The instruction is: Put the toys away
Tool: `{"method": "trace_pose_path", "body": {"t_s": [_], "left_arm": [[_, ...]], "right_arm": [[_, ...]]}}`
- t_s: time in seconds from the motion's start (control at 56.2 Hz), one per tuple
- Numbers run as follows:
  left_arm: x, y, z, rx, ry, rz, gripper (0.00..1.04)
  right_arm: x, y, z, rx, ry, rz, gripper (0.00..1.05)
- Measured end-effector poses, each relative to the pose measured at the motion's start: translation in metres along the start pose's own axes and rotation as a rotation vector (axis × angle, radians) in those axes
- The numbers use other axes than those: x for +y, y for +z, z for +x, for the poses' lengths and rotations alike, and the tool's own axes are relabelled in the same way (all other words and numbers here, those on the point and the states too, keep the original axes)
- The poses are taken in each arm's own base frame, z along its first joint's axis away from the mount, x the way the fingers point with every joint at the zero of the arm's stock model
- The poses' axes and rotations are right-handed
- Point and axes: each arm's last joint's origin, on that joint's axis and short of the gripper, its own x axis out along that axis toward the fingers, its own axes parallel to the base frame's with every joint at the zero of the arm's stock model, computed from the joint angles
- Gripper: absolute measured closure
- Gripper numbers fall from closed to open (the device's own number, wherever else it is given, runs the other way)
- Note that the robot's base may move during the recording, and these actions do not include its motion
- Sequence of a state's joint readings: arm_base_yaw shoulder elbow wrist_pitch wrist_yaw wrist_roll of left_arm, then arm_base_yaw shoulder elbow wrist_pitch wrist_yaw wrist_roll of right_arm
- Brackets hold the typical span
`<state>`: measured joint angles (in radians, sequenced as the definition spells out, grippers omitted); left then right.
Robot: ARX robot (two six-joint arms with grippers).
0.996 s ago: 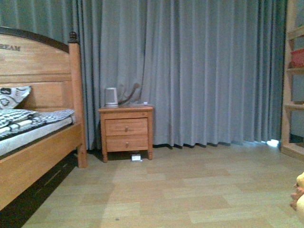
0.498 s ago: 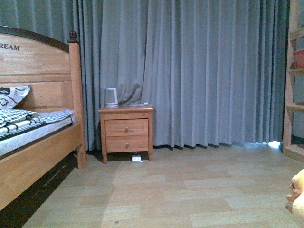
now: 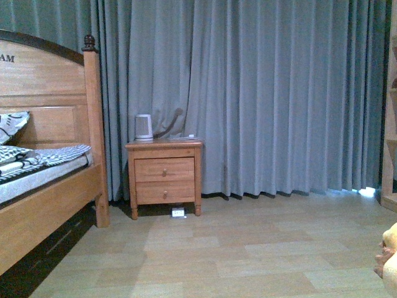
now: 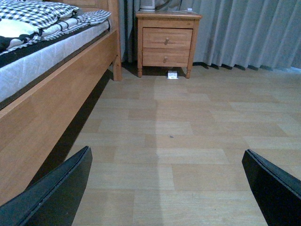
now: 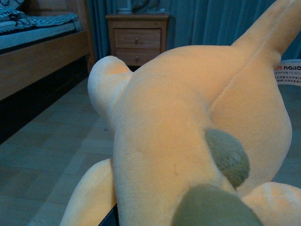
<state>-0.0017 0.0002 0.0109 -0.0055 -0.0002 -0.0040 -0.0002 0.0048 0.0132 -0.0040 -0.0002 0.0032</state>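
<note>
The orange-yellow plush animal (image 5: 188, 127) fills the right wrist view, with grey-green marks and a white label at its side. My right gripper is shut on it; its fingers are almost wholly hidden under the plush. A bit of the plush (image 3: 390, 257) shows at the right edge of the front view, above the floor. My left gripper (image 4: 169, 188) is open and empty above the wooden floor, its dark fingertips (image 4: 56, 193) wide apart.
A wooden bed (image 3: 43, 205) stands at the left. A two-drawer nightstand (image 3: 164, 177) with a white device (image 3: 144, 127) stands against grey curtains (image 3: 279, 93). A wooden shelf (image 3: 391, 143) is at the right edge.
The front view has shifted: bed, nightstand and shelf have slid in the picture and the shelf is nearly out of frame. The plush stays at the right edge.
</note>
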Motion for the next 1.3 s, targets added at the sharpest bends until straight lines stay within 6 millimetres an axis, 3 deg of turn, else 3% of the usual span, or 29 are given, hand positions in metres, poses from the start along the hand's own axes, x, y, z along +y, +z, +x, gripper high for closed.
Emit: {"method": "trace_pose_path", "body": {"t_s": [1.299], "left_arm": [[0.0000, 0.0000, 0.0000, 0.000, 0.000, 0.000, 0.06]], "right_arm": [[0.0000, 0.0000, 0.0000, 0.000, 0.000, 0.000, 0.88]]}}
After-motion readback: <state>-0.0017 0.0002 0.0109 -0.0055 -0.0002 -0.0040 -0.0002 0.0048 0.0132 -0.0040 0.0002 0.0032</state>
